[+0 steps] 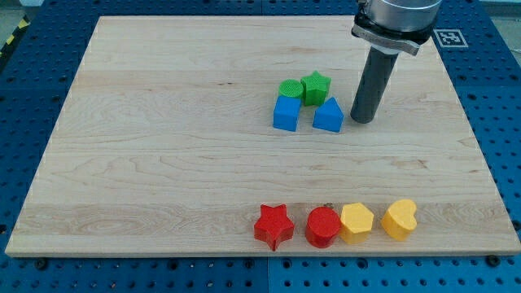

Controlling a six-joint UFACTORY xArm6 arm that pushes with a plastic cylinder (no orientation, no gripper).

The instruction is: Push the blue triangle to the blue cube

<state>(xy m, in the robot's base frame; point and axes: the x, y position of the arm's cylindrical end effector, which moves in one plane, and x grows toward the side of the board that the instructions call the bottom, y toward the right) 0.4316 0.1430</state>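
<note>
Our rod's end, my tip (362,120), holds nothing and sits just right of the small blue plastic triangle block (328,115). We think a crooked push could spin it into the green star (315,85), missing the blue cube (286,113) to its left.

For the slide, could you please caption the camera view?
My tip sits just right of the blue triangle, with the blue cube a small gap further left.
</note>
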